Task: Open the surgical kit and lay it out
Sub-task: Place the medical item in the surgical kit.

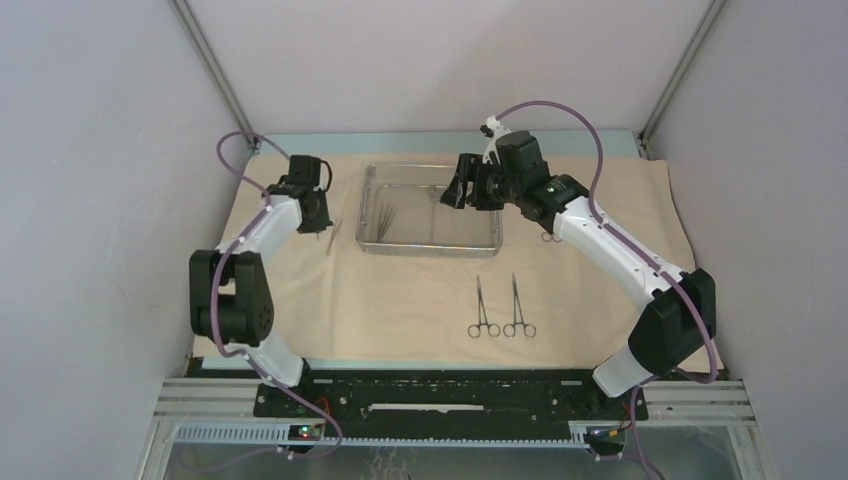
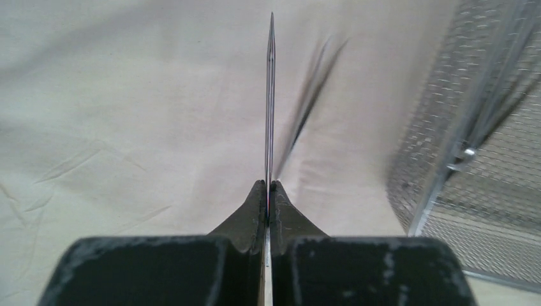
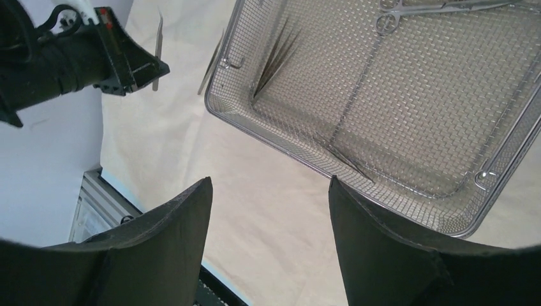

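Note:
The beige cloth (image 1: 420, 290) lies spread flat. The steel mesh tray (image 1: 372, 245) stands on it at the back centre. My left gripper (image 1: 320, 225) is left of the tray, low over the cloth (image 2: 127, 127), and shut (image 2: 268, 186) on slim steel tweezers (image 2: 270, 95) that point away from it. A second pair of tweezers (image 3: 210, 67) lies on the cloth beside the tray. My right gripper (image 1: 455, 192) hovers over the tray's near edge, open and empty (image 3: 269, 185). The tray (image 3: 408, 108) holds tweezers (image 3: 274, 57) and ring-handled scissors (image 3: 434, 7).
Two ring-handled forceps (image 1: 482, 310) (image 1: 518, 308) lie side by side on the cloth in front of the tray. Another ring-handled tool (image 1: 550, 237) shows partly under the right arm. The tray's wall (image 2: 446, 185) is close on the left gripper's right.

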You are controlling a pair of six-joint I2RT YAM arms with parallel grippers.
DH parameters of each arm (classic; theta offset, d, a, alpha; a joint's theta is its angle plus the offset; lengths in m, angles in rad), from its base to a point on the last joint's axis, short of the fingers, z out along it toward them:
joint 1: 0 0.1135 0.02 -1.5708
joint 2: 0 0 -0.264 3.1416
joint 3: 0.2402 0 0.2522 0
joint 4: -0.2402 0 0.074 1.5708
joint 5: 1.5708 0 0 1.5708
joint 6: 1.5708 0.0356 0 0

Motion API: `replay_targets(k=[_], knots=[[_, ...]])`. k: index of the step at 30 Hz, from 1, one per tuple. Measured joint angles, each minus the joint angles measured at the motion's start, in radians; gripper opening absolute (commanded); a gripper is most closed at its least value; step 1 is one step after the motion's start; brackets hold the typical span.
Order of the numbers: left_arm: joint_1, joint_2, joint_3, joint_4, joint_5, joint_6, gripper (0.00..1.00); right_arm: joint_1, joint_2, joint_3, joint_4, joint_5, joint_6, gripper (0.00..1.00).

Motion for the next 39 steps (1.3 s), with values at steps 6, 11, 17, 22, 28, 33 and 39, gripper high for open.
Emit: replay_targets(k=[6,11,17,22,28,33,39], knots=[[0.003,0.177,0.144,-0.065,-0.077,0.076,0.03,-0.014,-0.003,-0.02,0.009,-0.024,-0.008,0.75],[0.006,0.295,0.244,-0.104,-0.089,0.121,0.04,-0.029,-0.018,-0.032,0.021,-0.042,-0.008,0.75],[0.023,0.341,0.281,-0.145,-0.08,0.161,0.07,-0.048,-0.042,-0.035,0.035,-0.054,-0.008,0.75],[0.037,0.341,0.278,-0.158,-0.066,0.179,0.11,-0.06,-0.042,-0.036,0.048,-0.078,-0.008,0.75],[0.039,0.347,0.278,-0.159,-0.045,0.197,0.13,-0.064,-0.042,-0.037,0.054,-0.09,-0.008,0.75],[0.039,0.37,0.278,-0.16,-0.029,0.206,0.13,-0.064,-0.042,-0.037,0.054,-0.091,-0.008,0.75],[0.04,0.392,0.278,-0.164,-0.027,0.209,0.16,-0.064,-0.042,-0.037,0.054,-0.094,-0.008,0.75]])
